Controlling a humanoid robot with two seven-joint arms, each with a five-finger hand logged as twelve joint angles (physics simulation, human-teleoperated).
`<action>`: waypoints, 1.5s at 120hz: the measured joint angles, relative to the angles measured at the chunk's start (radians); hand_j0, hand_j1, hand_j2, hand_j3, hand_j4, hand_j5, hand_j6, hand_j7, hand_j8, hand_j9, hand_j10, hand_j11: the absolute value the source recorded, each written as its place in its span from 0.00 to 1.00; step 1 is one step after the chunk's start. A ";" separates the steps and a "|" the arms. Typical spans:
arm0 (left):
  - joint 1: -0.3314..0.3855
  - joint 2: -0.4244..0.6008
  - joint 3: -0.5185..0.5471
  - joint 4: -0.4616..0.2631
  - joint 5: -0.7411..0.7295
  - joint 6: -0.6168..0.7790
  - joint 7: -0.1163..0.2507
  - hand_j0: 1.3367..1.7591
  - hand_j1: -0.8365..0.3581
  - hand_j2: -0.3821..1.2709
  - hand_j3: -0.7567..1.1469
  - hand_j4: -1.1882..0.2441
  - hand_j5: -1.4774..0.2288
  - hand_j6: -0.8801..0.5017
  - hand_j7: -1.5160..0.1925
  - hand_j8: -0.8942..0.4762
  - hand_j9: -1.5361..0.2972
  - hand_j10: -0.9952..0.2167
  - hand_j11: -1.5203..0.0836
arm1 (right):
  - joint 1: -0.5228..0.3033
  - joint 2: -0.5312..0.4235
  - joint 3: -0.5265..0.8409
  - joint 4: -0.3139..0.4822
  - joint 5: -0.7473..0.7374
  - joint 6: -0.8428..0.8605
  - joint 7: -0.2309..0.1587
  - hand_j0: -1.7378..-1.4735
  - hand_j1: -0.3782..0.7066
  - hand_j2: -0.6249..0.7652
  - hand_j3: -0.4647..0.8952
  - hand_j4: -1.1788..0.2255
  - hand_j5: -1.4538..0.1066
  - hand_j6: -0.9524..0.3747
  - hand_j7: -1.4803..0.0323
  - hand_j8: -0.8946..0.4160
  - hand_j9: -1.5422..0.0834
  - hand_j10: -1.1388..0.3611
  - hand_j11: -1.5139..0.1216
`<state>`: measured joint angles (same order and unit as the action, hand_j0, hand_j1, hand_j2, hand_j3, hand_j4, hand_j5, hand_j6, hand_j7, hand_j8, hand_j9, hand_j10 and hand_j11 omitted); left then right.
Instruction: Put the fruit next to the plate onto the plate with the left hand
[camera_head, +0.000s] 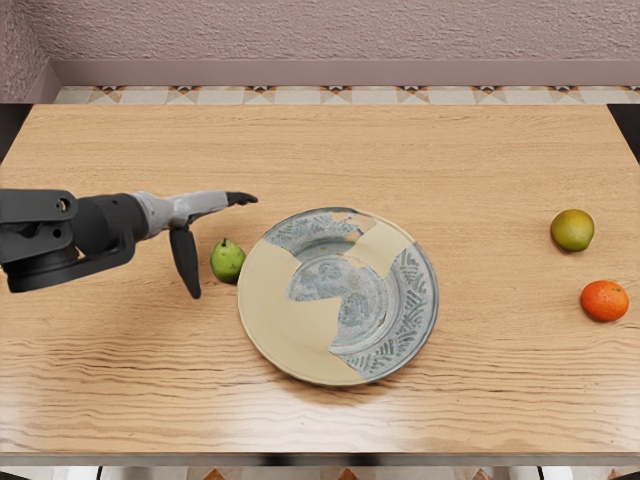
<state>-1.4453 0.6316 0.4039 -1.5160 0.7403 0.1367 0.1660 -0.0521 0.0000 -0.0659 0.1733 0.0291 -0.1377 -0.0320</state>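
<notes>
Pale wood grain is running across the surface (320, 150), which is filling most of the view. Beyond its far edge a strip of patterned floor tiles (330, 95) is meeting a pinkish textured wall (330, 30). The left hand (185, 215) is extending in from the left, its fingers (186, 262) pointing straight ahead and holding nothing. The green pear (227, 260) is sitting just right of them, just beside the left rim of the grey-and-beige plate (275, 320), not on it. At the right, a yellow-green fruit (572, 230) and an orange (604, 300) are lying well apart from the plate.
</notes>
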 joint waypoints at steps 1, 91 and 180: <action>0.000 -0.001 0.000 0.000 0.000 0.000 0.000 0.76 0.94 0.24 0.40 0.79 0.82 0.59 0.84 0.61 0.80 0.77 0.90 | 0.000 0.000 0.000 0.000 0.000 0.000 0.000 0.30 0.06 0.45 0.34 0.82 0.91 0.70 0.95 0.66 0.93 0.74 0.90; 0.016 -0.021 0.036 0.026 0.002 0.040 0.000 0.76 0.72 0.26 0.40 0.64 0.66 0.44 0.68 0.45 0.65 0.60 0.73 | 0.000 0.000 0.000 0.000 0.000 0.000 0.000 0.30 0.06 0.45 0.34 0.82 0.91 0.70 0.95 0.66 0.93 0.74 0.90; 0.043 -0.078 0.104 0.026 0.002 0.212 0.000 0.76 0.68 0.27 0.40 0.61 0.63 0.41 0.65 0.42 0.62 0.56 0.69 | 0.000 0.000 0.000 0.000 0.000 0.000 0.000 0.30 0.06 0.45 0.34 0.82 0.91 0.70 0.95 0.66 0.93 0.74 0.90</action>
<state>-1.4022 0.5539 0.5076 -1.4900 0.7422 0.3489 0.1660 -0.0521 0.0000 -0.0659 0.1733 0.0291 -0.1375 -0.0318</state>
